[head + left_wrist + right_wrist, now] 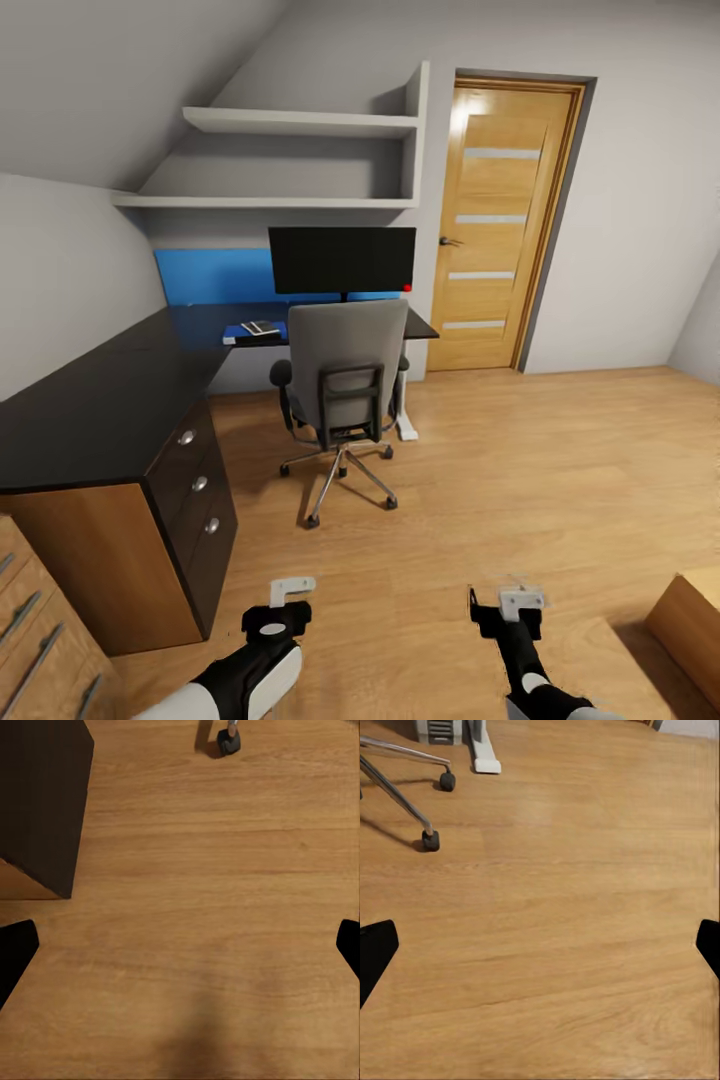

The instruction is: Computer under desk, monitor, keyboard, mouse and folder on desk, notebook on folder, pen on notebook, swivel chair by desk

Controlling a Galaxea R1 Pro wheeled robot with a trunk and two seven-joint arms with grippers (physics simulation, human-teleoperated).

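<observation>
1. Left gripper (284, 600), low over bare wooden floor (520, 480); fingertips (15, 949) spread wide, holding nothing.
2. Desk (110, 390), glossy black L-shaped top, drawer unit (195, 500) at near end.
3. Blue folder (240, 336) on the far desk wing; small dark items on it, possibly the notebook, too small to tell.
4. Monitor (342, 258) upright on desk.
5. Swivel chair (345, 385) just before desk, back toward camera.
6. Right gripper (508, 603), likewise spread and unloaded, over floor.
</observation>
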